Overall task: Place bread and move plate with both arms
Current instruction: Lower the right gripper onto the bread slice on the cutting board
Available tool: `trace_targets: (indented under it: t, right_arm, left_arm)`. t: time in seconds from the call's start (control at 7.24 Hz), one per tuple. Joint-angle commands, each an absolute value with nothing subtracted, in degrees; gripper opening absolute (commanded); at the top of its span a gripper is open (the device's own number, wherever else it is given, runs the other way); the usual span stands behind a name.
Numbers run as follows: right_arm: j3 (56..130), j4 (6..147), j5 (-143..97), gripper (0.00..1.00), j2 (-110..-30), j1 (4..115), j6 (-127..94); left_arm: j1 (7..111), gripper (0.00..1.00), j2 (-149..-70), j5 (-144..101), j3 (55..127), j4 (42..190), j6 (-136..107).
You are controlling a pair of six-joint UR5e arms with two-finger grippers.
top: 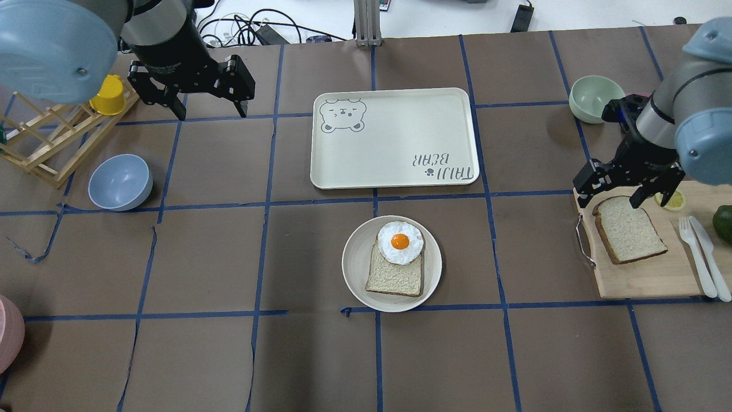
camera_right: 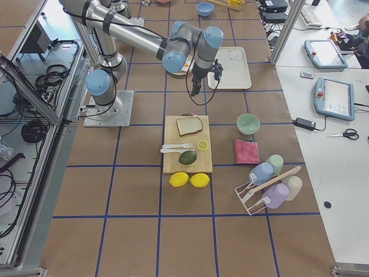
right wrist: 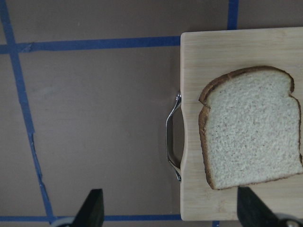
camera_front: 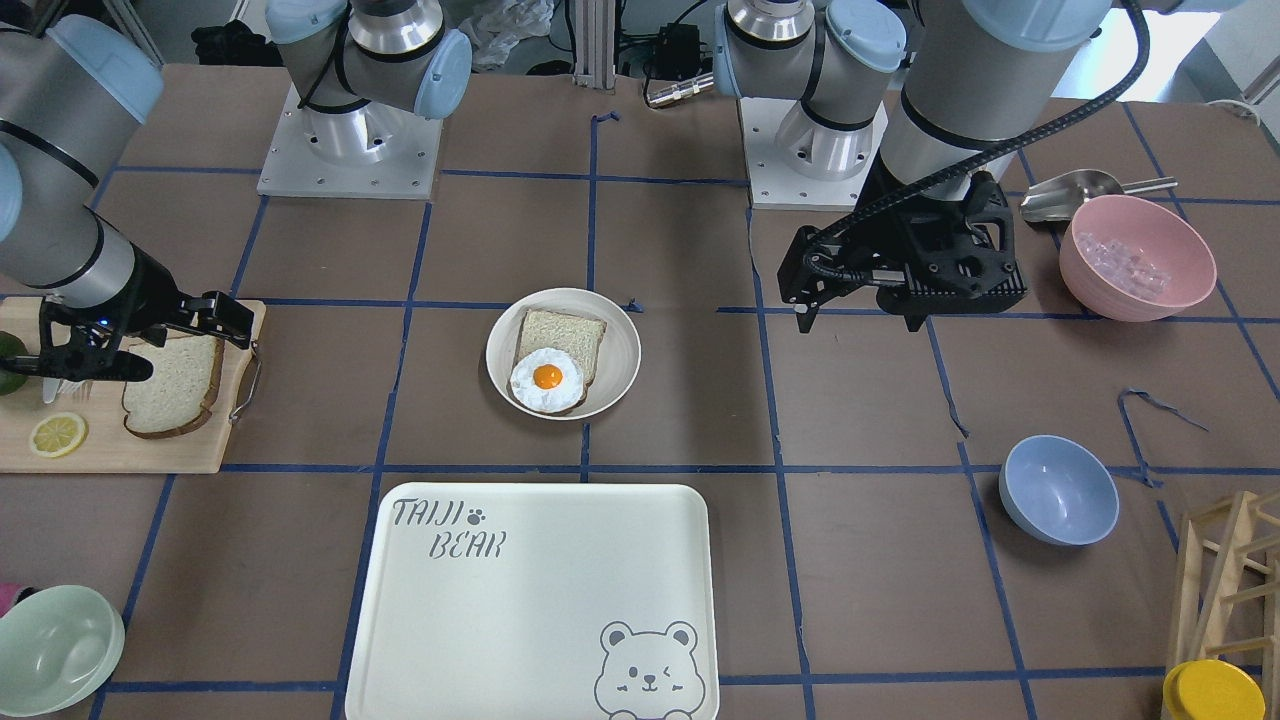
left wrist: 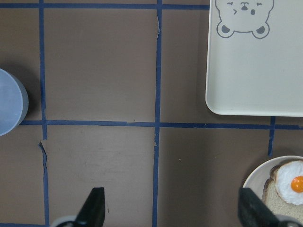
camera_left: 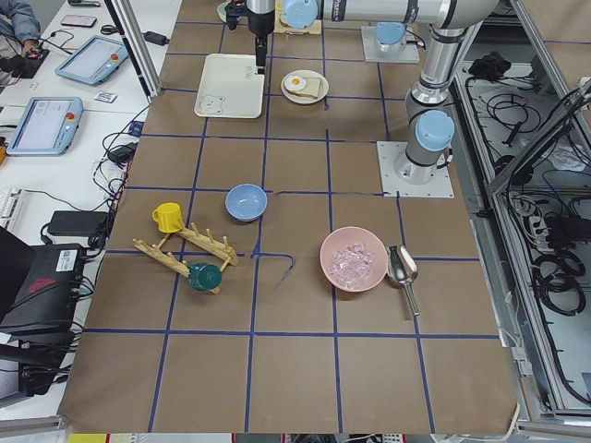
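The bread [top: 629,236] lies flat on a wooden cutting board [top: 646,277] at the table's right; it also shows in the right wrist view [right wrist: 251,142] and the front view [camera_front: 172,385]. My right gripper [top: 608,200] is open and empty, hovering over the bread's rounded top edge and the board's handle side [right wrist: 173,208]. The plate [top: 354,263] sits mid-table with another bread slice topped by a fried egg [top: 400,242]. My left gripper [top: 213,111] is open and empty, high above the table's far left, away from the plate [left wrist: 253,182].
A cream bear tray [top: 394,137] lies beyond the plate. A blue bowl [top: 120,182], a wooden rack with a yellow cup [top: 107,95], a green bowl [top: 596,98] and a pink bowl [camera_front: 1137,257] stand around. White fork and knife [top: 700,252] and a lemon slice [top: 672,199] share the board.
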State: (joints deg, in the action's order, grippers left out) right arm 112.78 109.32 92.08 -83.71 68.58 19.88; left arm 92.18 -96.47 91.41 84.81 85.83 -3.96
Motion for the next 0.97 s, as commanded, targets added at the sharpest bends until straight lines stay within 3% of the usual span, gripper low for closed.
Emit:
trace_targets:
  t: [0.0, 0.69, 0.83]
  right_arm:
    - [116.98, 114.43, 93.94, 1.0, -81.23, 66.28, 21.45]
    - [116.81, 122.94, 99.14, 0.96, -75.08, 65.74, 21.62]
    - [116.81, 123.57, 99.05, 0.87, -74.54, 65.74, 21.53]
  left_arm:
    - [92.2, 1.0, -96.5, 91.41, 84.81, 85.78, -3.96]
    - [92.2, 1.0, -96.42, 91.41, 84.81, 85.87, -3.96]
    - [92.2, 1.0, -96.42, 91.41, 84.81, 85.87, -3.96]
